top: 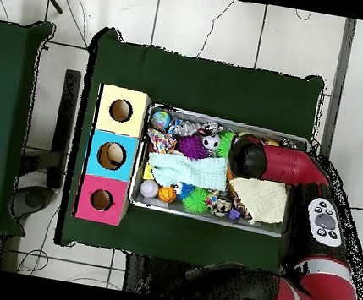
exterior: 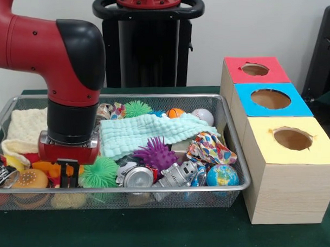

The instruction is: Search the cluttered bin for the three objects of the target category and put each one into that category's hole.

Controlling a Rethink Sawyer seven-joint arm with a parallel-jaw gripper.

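Note:
The cluttered bin (exterior: 157, 202), a silver wire-mesh tray, holds many toys and cloths. My gripper (exterior: 68, 174) is down inside its left end, between a burger toy (exterior: 30, 178) and a green spiky ball (exterior: 99, 172). Clutter hides its tips. Further right lie a purple spiky ball (exterior: 155, 152), a silver can (exterior: 137, 177), a globe ball (exterior: 221, 175), a baseball (exterior: 202, 117) and a small basketball (exterior: 176, 113). In the overhead view the arm's wrist (top: 248, 158) covers the gripper over the bin (top: 207, 219).
Three wooden boxes with round holes stand right of the bin: red top (exterior: 236, 64), blue top (exterior: 300, 105), yellow top (exterior: 263, 147). A mint cloth (exterior: 149, 132), a cream cloth (exterior: 25, 125) and a colourful cloth (exterior: 209, 150) lie over the toys.

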